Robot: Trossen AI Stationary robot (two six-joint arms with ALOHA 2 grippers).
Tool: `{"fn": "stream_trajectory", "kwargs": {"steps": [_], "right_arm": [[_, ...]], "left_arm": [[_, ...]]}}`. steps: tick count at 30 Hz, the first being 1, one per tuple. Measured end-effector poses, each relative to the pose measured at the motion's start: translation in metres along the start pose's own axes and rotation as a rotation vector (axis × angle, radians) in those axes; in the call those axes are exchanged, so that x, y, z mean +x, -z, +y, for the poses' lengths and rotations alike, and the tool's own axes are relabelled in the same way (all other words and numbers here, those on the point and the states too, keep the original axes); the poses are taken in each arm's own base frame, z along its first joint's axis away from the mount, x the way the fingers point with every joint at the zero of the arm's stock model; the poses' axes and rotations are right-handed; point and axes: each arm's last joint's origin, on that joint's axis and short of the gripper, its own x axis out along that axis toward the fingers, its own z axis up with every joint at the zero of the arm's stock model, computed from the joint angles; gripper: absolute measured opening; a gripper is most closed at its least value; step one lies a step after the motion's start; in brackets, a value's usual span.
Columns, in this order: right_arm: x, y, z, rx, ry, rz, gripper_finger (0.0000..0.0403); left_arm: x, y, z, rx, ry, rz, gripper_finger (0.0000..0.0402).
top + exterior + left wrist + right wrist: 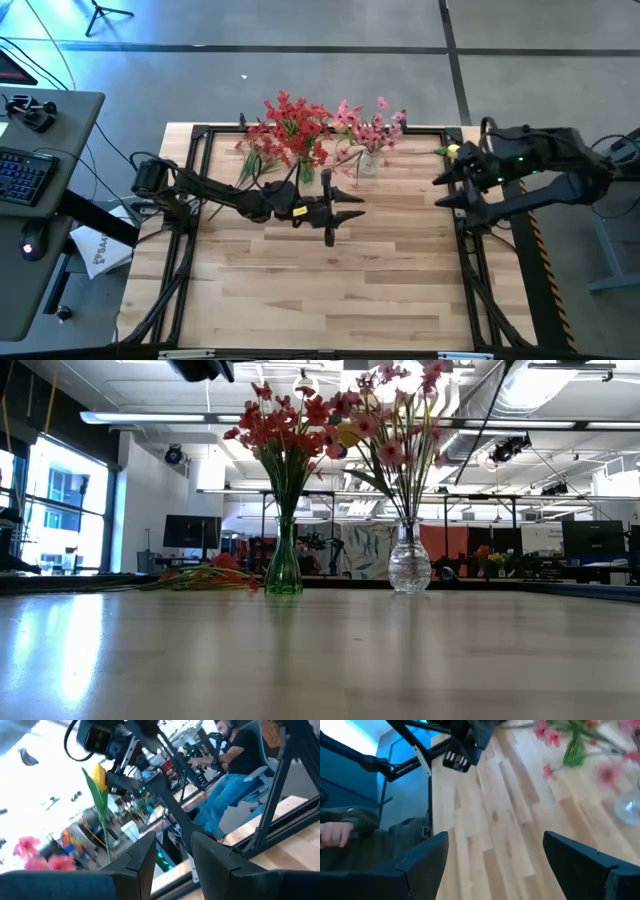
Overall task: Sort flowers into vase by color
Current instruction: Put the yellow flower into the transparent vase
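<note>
The pale wooden tabletop [330, 290] carries a green glass vase [284, 568] of red flowers [290, 125] beside a clear glass vase [410, 565] of pink flowers [365, 125], so colours stay apart. Loose stems [200, 577] lie nearby, unsorted. Left gripper [335, 210] hovers mid-table, fingers narrowly apart, empty. Right gripper [450, 175] hangs at the edge, fingers wide, near a yellow flower [452, 151].

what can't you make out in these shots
- Loose flowers, low view: lying flat and far off, so they can't be counted.
- Pink flowers, right wrist view: blurred, cut by the edge.
- Left gripper, low view: above the frame.
</note>
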Motion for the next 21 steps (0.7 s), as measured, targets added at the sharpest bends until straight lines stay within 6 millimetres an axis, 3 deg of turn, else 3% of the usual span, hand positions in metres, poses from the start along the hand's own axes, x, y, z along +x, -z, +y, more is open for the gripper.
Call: {"fn": "stream_trajectory", "kwargs": {"steps": [5, 9, 14, 21], "right_arm": [[-0.014, -0.012, 0.016, 0.077, -0.007, 0.088, 0.0322], [-0.003, -0.026, 0.033, 0.054, -0.062, 0.118, 0.0322], [0.047, -0.029, 0.061, -0.081, -0.206, 0.218, 0.0322], [0.121, -0.005, 0.096, -0.322, -0.374, 0.282, 0.0322]], "left_arm": [[0.003, -0.009, 0.001, 0.053, -0.004, -0.027, 0.0128], [0.003, -0.012, -0.001, 0.051, 0.018, -0.053, 0.015], [0.002, -0.014, -0.006, -0.018, 0.042, -0.051, 0.0174], [0.0, -0.009, -0.021, -0.175, 0.144, 0.056, 0.0188]]}}
